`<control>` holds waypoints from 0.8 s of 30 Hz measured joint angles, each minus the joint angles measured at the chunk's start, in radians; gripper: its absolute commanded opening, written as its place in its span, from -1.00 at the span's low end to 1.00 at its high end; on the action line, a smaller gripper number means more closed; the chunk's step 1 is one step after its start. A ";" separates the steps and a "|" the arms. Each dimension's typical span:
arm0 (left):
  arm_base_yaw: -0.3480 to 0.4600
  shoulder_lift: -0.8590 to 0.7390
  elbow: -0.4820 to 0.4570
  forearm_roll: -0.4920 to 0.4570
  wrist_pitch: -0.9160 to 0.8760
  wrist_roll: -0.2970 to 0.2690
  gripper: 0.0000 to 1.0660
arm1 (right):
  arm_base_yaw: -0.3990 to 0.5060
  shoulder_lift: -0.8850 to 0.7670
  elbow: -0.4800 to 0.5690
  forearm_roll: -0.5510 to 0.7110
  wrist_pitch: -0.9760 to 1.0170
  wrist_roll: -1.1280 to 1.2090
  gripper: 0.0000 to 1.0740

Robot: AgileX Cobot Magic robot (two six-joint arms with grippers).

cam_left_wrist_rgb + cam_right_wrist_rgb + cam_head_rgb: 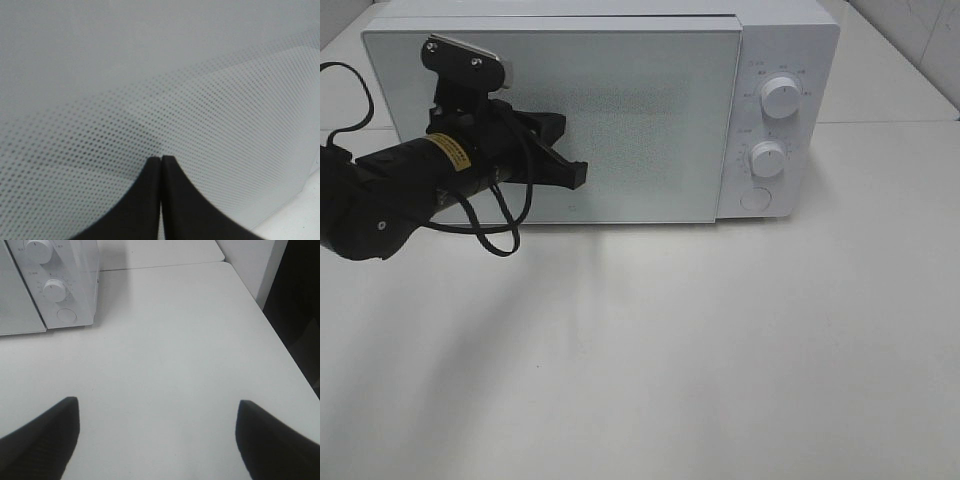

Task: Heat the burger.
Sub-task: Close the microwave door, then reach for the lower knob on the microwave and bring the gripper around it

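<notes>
Burger hidden in every view, place cannot be told. Left gripper (pixel 582 177) pressed together at closed microwave door (pixel 650 90), 9 o'clock side. Right gripper (pixel 157 401) spread apart over table (pixel 720 350), wide room toward 6 o'clock.

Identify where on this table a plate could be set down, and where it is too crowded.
The table is bare in front of the microwave, from its door to the near edge, and right of its knobs. Crowded only at the door's left half, where the shut left gripper and its cable hang.
</notes>
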 measured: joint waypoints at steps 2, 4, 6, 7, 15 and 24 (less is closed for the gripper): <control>-0.025 0.016 -0.033 -0.006 0.012 0.070 -0.99 | 0.000 0.000 0.000 0.000 0.000 0.000 0.41; -0.030 0.022 -0.043 -0.007 0.013 0.078 -0.99 | 0.000 0.000 0.000 0.000 0.000 0.000 0.41; -0.034 0.026 -0.052 -0.005 0.013 0.082 -0.99 | 0.000 0.000 0.000 0.000 0.000 0.000 0.41; -0.038 0.038 -0.075 -0.012 0.011 0.080 -0.99 | 0.000 0.000 0.000 0.000 0.000 0.000 0.41; -0.065 0.066 -0.136 0.008 0.038 0.077 -0.99 | 0.000 0.000 0.000 0.000 0.000 0.000 0.41; -0.093 0.068 -0.162 -0.023 0.061 0.085 -0.99 | 0.000 0.000 0.000 0.000 0.000 0.000 0.41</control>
